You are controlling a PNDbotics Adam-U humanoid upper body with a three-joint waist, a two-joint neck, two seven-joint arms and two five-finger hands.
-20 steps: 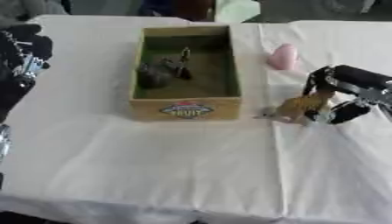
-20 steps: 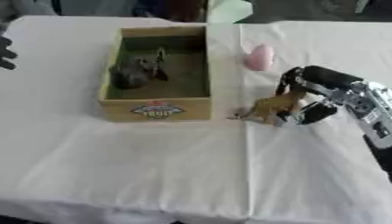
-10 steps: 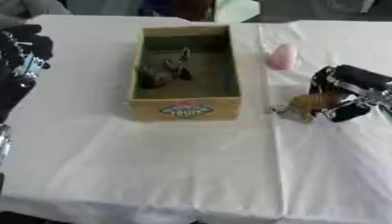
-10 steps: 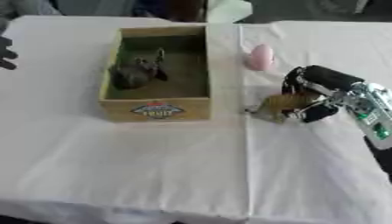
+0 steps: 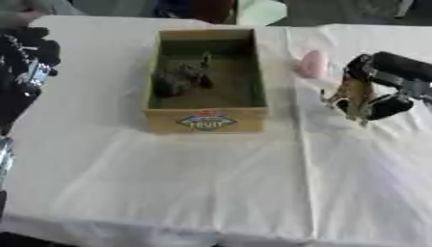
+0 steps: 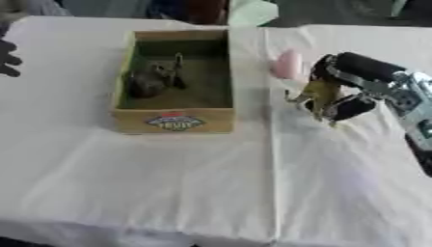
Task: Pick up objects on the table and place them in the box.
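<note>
Here, the left hand [image 5: 25, 58] idles at the frame's left edge, fingers unreadable, the box [image 5: 205, 119] sits centre, and the right hand [image 6: 342, 94] curls round a small tan toy [image 6: 318, 93], seemingly light and rigid, at centre right.

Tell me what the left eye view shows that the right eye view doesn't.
Only the left eye view shows most of the black left hand at the picture's left edge. Only the right eye view shows the silver forearm behind the right hand. Both show the cardboard box with dark things inside, the pink rounded object on the white cloth, and the right hand closed round a small tan object.
</note>
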